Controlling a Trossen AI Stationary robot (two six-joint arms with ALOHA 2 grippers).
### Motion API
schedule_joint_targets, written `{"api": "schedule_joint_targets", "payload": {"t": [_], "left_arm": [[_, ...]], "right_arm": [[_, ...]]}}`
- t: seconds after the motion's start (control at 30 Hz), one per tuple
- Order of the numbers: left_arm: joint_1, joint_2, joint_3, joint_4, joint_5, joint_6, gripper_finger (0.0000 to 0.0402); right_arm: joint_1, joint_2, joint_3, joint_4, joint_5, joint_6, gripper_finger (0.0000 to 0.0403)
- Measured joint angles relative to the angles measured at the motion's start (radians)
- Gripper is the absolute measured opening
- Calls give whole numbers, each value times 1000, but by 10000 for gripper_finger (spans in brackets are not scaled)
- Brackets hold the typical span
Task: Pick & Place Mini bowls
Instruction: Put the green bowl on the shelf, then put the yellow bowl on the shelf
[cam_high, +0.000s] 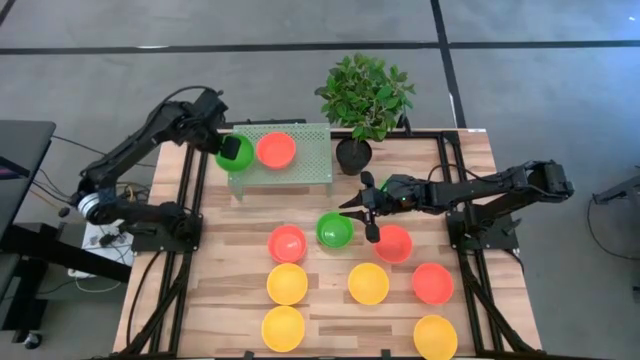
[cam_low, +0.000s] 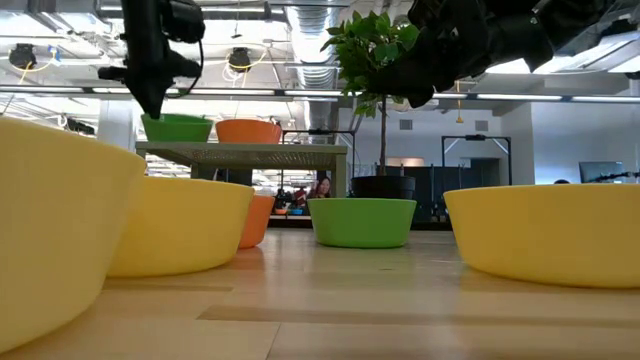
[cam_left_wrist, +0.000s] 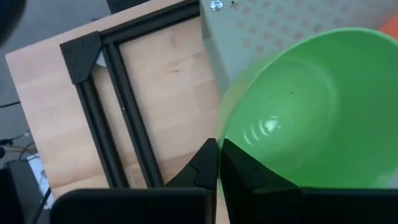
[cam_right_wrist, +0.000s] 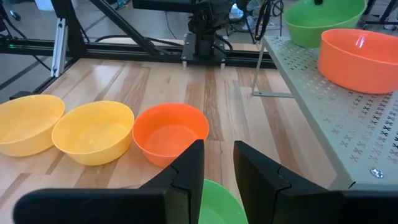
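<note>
A grey perforated shelf (cam_high: 312, 165) at the far side carries a green mini bowl (cam_high: 226, 158) and a red-orange one (cam_high: 276, 150). My left gripper (cam_high: 234, 151) is shut on that green bowl. On the table rest another green bowl (cam_high: 333, 231), three red-orange bowls (cam_high: 287, 243) (cam_high: 395, 245) (cam_high: 432, 283) and several yellow ones (cam_high: 287, 284) (cam_high: 368, 283). My right gripper (cam_high: 364, 215) is open, raised above the table beside the table's green bowl (cam_right_wrist: 219, 202), at its right rim, and touches nothing. My left gripper (cam_left_wrist: 219, 152) pinches the green bowl's rim (cam_left_wrist: 225, 134) on the side toward the table's left, one finger (cam_left_wrist: 245, 171) inside the bowl and one (cam_left_wrist: 202, 169) outside. It comes from above, pointing down. The bowl (cam_low: 177, 127) stands upright on the shelf top (cam_low: 240, 149).
A black pot (cam_high: 353, 155) with a leafy plant (cam_high: 366, 92) stands right of the shelf, at the far edge. Black frame rails (cam_high: 190, 200) (cam_high: 450, 170) run along both table sides. Bare wood lies between the shelf and the bowl rows.
</note>
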Motion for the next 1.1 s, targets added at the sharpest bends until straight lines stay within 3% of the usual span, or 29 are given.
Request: {"api": "schedule_joint_targets", "payload": {"t": [0.47,0.9,1.1], "left_arm": [[6,49,0,93,10,19,22],[6,49,0,104,9,19,84],[-13,45,0,108,9,19,92]], "right_arm": [[1,0,0,-1,0,36,82],[1,0,0,-1,0,36,82],[1,0,0,-1,0,36,82]]}}
